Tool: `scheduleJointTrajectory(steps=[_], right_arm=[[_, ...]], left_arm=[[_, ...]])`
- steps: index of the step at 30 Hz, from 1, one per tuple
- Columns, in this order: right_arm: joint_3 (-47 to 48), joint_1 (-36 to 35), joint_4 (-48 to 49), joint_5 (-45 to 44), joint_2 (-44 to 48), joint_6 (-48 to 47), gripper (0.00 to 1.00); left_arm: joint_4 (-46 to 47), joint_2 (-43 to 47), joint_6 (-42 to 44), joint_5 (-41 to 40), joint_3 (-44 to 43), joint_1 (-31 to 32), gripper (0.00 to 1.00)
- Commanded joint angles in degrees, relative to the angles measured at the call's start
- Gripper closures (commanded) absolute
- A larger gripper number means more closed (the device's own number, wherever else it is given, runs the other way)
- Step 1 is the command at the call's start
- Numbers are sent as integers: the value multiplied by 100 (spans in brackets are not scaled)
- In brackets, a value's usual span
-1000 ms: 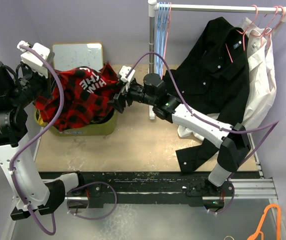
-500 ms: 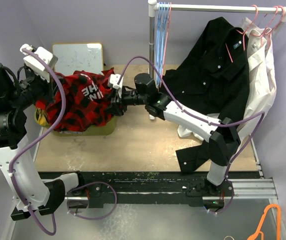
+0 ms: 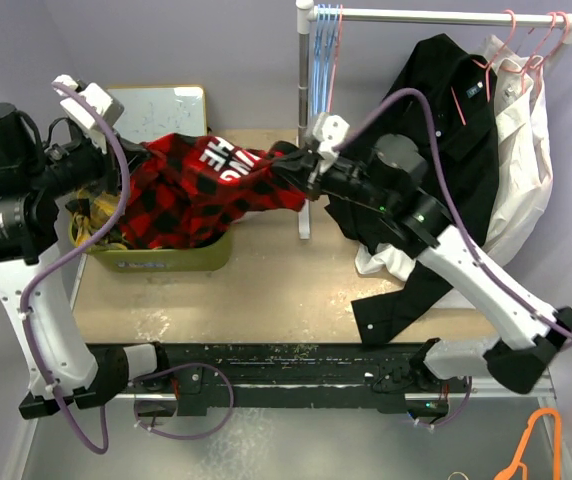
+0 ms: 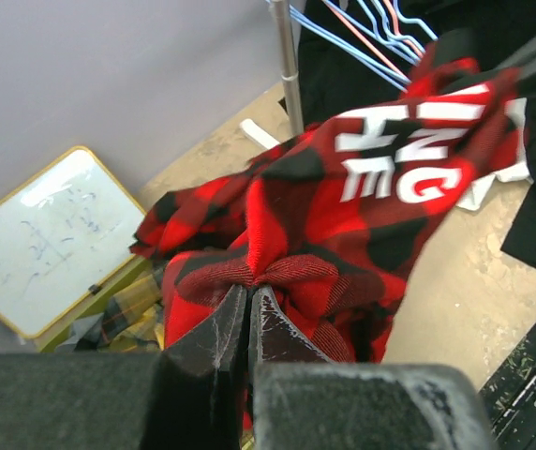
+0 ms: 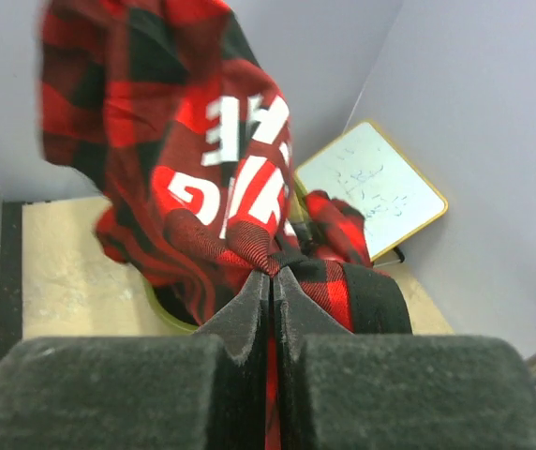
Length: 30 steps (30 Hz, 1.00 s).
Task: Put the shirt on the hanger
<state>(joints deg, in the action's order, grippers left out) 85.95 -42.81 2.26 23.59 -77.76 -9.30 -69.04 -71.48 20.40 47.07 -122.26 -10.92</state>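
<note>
left gripper (image 4: 247,292): jaws pinched shut on a shirt (image 3: 201,195) fold
shirt: stretched in the air between both grippers, lower part over bin (image 3: 166,262)
right gripper (image 5: 275,277): jaws clamped on shirt edge
hanger (image 3: 335,70): bare, on the rail
step: we judge lift-out; next we need the collar

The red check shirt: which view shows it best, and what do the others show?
Top external: nearly the whole shirt shows, stretched above the green bin. Left wrist shows only a fold pinched in the left gripper, plus white lettering; right wrist, a fold in the right gripper and hanging cloth.
</note>
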Motion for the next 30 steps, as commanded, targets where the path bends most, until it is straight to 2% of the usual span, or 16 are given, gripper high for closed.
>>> scheduleJointTrajectory(steps=[1,3,6,9,14,18,23,30], right_arm=[[-513,-66,-82,-387,749,254,100],[-875,-67,-6,-473,1074,560,100],[-1284,-67,-39,-585,1503,962,100],[-1502,-61,-325,-809,1821,1236,100],[-1638,-62,-819,-1071,2225,1650,100],[-1743,-66,-960,-1300,2524,1955,100],[-2065,-68,-1199,-1111,2713,2479,100],[-2990,-62,-550,-1247,2601,2981,100]], left_arm=[[658,-244,-283,531,303,4,100],[690,-457,-380,464,356,237,100],[816,-668,-442,-295,513,1161,100],[983,-864,-492,-538,718,1577,100],[1105,-1388,-312,-1494,897,2651,100],[1493,-1813,-420,-1570,1054,2844,100],[2106,-2221,-585,-1928,1320,2848,100],[2472,-2853,-568,-2264,1683,2847,100]])
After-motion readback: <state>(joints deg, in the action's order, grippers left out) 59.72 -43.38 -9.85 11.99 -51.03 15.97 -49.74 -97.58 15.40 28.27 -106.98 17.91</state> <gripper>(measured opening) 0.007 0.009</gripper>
